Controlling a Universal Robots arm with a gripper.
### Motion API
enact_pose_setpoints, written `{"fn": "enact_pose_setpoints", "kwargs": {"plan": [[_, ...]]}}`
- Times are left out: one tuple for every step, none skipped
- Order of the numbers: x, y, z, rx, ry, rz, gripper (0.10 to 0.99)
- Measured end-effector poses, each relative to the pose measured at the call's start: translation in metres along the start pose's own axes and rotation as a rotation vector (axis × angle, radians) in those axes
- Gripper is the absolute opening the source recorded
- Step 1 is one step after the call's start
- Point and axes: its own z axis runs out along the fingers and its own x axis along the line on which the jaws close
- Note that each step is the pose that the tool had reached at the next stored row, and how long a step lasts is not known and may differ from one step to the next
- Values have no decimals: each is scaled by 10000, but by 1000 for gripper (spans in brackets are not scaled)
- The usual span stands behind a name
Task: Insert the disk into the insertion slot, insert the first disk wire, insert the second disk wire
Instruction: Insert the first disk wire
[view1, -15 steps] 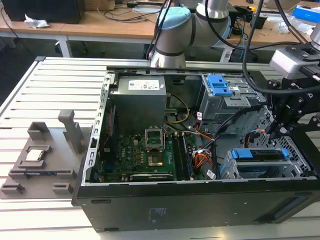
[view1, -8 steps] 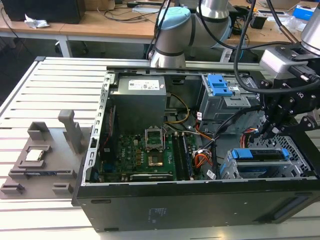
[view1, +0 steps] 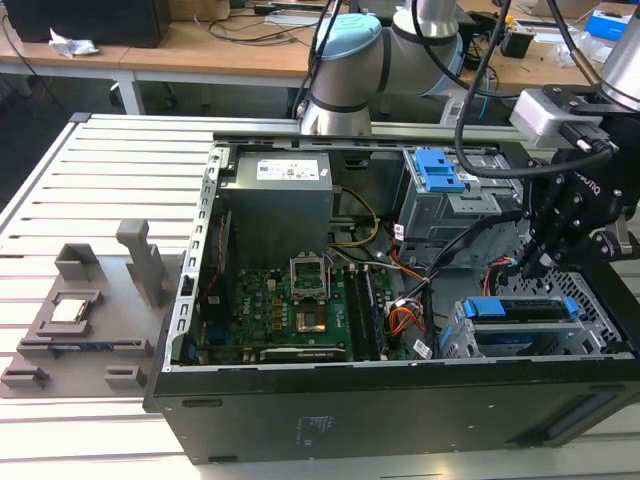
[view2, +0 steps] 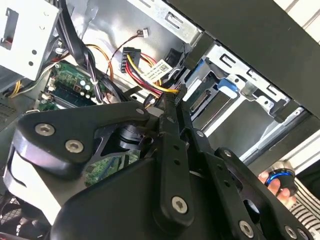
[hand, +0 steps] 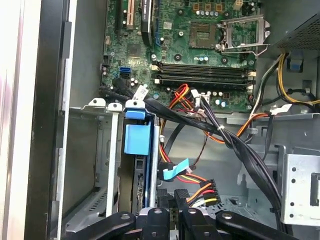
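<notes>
On a white slatted table (view1: 100, 190), the blue-framed silver hard drive (view1: 527, 309) is already seated in the perforated silver metal cage (view1: 458, 342). The black gripper (view1: 527, 265) is pinched together just above, beside red-yellow wires (view2: 141, 75).

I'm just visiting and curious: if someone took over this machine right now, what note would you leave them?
Gripper: down inside the computer case, beside the insertion slot; nearly shut.
Disk: seated in the insertion slot.
Wires: a plug with coloured wires and a blue-tipped cable lie near the disk's end, close to the gripper.
Done: disk in. Left: both wires, as far as shows.
</notes>
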Motion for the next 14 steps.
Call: {"fn": "enact_pose_setpoints", "kwargs": {"plan": [[19,1,0,7,-96,-4,169],[34,1,1,13,-196,-8,169],[58,3,3,18,-272,-9,169],[99,6,6,22,-323,-8,169],[126,8,9,23,-340,-8,169],[145,9,11,23,-340,-7,169],[161,10,14,23,-341,-6,169],[171,11,18,23,-341,3,169],[180,11,28,22,-342,48,169],[181,11,35,21,-346,128,169],[181,11,40,18,-345,274,169],[181,10,47,16,-348,408,169],[181,10,55,12,-354,649,169],[181,10,58,9,-356,823,169]]}}
